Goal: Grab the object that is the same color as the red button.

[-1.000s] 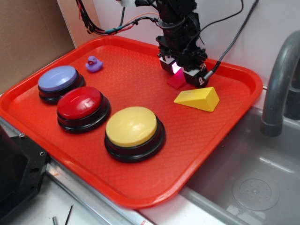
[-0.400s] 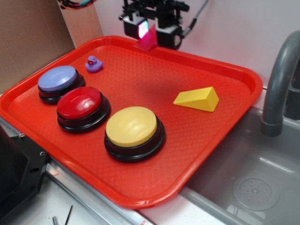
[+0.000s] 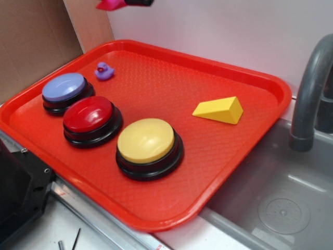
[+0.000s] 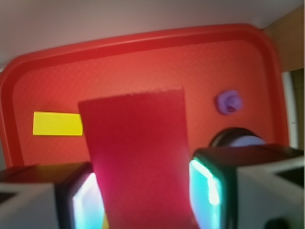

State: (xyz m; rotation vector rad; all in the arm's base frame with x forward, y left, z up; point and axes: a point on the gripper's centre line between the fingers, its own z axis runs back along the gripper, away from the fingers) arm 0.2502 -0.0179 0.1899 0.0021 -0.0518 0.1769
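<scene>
The object, a red wedge block point(image 4: 136, 152), is clamped between the two lit pads of my gripper point(image 4: 143, 195), which is shut on it. The block hangs high above the red tray point(image 3: 156, 78). In the exterior view only the wedge's tip point(image 3: 110, 4) and a black sliver of the gripper point(image 3: 137, 2) show at the top edge. The red button point(image 3: 88, 113) sits on the tray's left side between a purple-blue button point(image 3: 64, 87) and a yellow button point(image 3: 146, 140).
A yellow wedge point(image 3: 219, 110) lies on the tray's right side, and a small purple duck point(image 3: 104, 71) stands at its far left. A grey sink point(image 3: 281, 203) with a faucet point(image 3: 309, 94) lies right of the tray. Cardboard stands at the left.
The gripper has closed on the red wedge beside the yellow wedge, lifted it off the tray, and carried it up and to the left, nearly out of the exterior view.
</scene>
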